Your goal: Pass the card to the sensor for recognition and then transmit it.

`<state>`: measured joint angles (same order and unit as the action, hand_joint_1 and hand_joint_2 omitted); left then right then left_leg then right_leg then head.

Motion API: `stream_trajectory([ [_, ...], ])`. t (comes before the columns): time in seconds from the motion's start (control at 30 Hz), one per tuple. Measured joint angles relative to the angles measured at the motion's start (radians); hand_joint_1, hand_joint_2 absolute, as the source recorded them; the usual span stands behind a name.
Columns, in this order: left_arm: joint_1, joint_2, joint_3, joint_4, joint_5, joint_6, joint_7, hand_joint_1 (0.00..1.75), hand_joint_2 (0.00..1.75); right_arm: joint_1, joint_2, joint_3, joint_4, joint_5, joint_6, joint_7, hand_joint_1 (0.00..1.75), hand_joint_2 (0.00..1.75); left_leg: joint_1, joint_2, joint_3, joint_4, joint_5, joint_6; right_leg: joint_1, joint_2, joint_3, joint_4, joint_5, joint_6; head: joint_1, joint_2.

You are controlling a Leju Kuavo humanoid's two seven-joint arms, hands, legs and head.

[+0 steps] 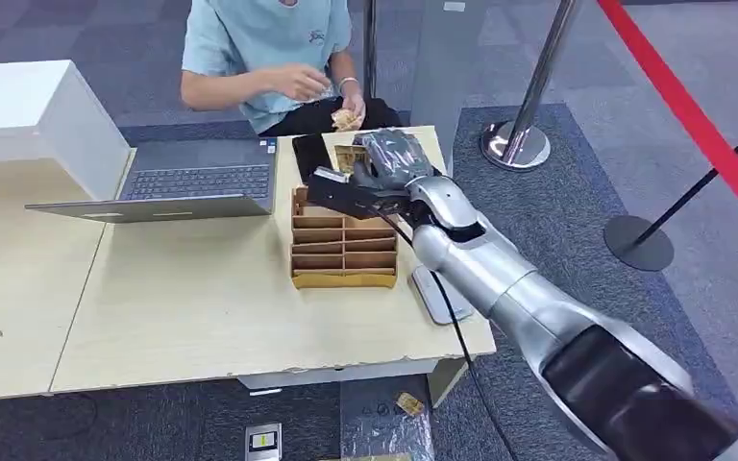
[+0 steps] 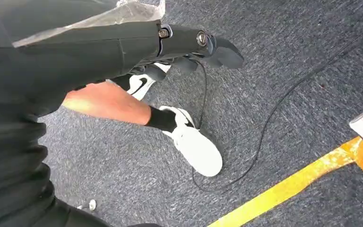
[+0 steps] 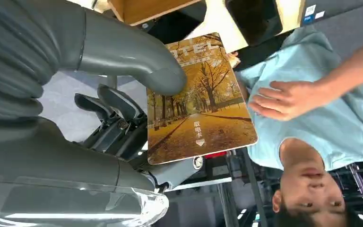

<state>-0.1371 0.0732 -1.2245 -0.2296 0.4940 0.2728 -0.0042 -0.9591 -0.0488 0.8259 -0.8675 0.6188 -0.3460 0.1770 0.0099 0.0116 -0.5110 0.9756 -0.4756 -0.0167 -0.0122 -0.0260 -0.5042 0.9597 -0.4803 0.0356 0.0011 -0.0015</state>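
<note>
I am watching the thumb (image 3: 137, 66) pressing on the printed face of the card (image 3: 198, 101) while the darker fingers (image 3: 108, 106) are backing it from behind, so the right hand (image 3: 75, 109) is pinching the card by one edge, most of it sticking out free. In the head view that same hand (image 1: 384, 168) is hovering above the far end of the wooden rack (image 1: 343, 252), near the dark pad (image 1: 309, 154) lying on the tabletop (image 1: 192, 307). I am taking that pad for a phone, though I cannot be sure.

My judgement: I am in the presenting step, with the card lifted and carried but not yet read, and the handover not yet started. The next move is calling for bringing the card flat and close to the sensor, holding it steady for recognition, then reaching on toward the person (image 1: 259, 48) sitting across the tabletop, whose hands are busy with something small. The pinch is on one edge only, so I am expecting the card to twist if I tilt the wrist fast.

The right arm is stretching forward and across, hand roughly level over the rack. The left hand (image 2: 189, 45) is hanging low over the carpet, its fingers loosely curled and holding nothing that I can see; whether they count as closed I cannot tell
</note>
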Motion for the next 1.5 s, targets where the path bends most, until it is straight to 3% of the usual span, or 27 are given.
stream_trajectory([
  [0.2, 0.004, -0.003, 0.0, 0.0, 0.013, 0.011, -0.003, 0.0, 1.75, 0.026, -0.027, -0.01, -0.011, -0.029, -0.009, 0.021, 1.75, 1.75, 0.0, 0.0, 0.0, 0.0, 0.0, 0.0, 0.0, 0.0, 0.001, -0.001, 0.0, 0.0, 0.0, 0.0],
  [0.57, 0.016, -0.004, 0.004, 0.0, 0.051, 0.017, 0.018, 0.0, 1.75, 0.261, -0.16, -0.129, -0.128, -0.18, -0.143, 0.086, 1.75, 1.75, 0.0, 0.0, 0.0, 0.0, -0.001, 0.0, 0.0, 0.0, 0.001, -0.002, 0.0, 0.0, 0.0, 0.0],
  [0.77, 0.015, -0.004, 0.009, 0.0, 0.055, 0.026, 0.011, 0.0, 1.75, 0.332, -0.214, -0.193, -0.189, -0.205, -0.154, 0.086, 1.75, 1.75, 0.0, 0.001, 0.001, 0.0, -0.001, 0.0, 0.0, 0.001, 0.001, -0.002, 0.0, 0.0, 0.0, 0.0],
  [1.13, 0.015, -0.004, 0.01, 0.0, 0.057, 0.025, 0.016, 0.0, 1.75, 0.41, -0.233, -0.247, -0.277, -0.272, -0.133, 0.095, 1.75, 1.75, 0.0, 0.001, 0.001, 0.0, -0.001, 0.0, 0.0, 0.001, 0.001, -0.002, 0.0, 0.0, 0.0, 0.0],
  [1.5, 0.013, -0.005, 0.01, 0.0, 0.06, 0.026, 0.016, 0.0, 1.75, 0.446, -0.218, -0.247, -0.296, -0.333, -0.119, 0.088, 1.75, 1.75, 0.0, 0.001, 0.001, 0.0, -0.001, 0.0, 0.0, 0.001, 0.001, -0.002, 0.0, 0.0, 0.0, 0.0],
])
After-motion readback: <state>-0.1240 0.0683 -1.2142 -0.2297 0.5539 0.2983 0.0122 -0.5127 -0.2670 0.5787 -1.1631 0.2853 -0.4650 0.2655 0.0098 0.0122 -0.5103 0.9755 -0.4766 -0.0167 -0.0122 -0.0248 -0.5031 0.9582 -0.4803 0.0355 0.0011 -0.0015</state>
